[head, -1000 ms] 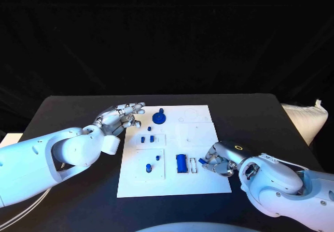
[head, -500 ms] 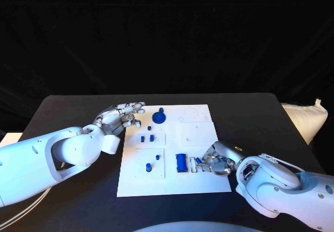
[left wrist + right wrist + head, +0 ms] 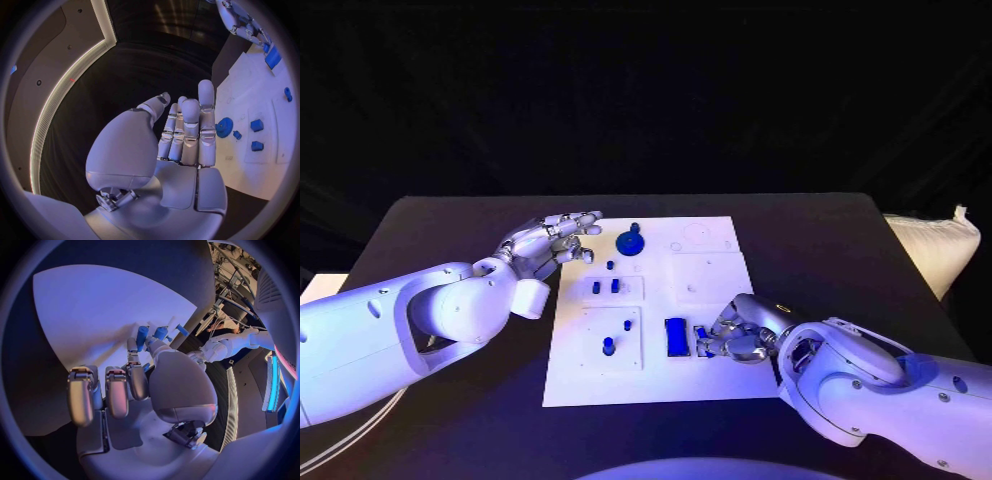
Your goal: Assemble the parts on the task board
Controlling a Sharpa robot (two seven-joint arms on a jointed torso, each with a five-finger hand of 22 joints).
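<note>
Right robot hand (image 3: 737, 335) pinches a small blue part (image 3: 702, 335) low over the board (image 3: 661, 380) – beside the long blue block (image 3: 675, 336). Left robot hand (image 3: 548, 240) hovers released at the board's edge – fingers apart.

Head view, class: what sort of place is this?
Probably a robotics lab or demo stage. A white rectangular task board carrying small blue plastic parts lies on a black table against black backdrop, and two white arms with silver hands work over it: left hand, right hand.
</note>
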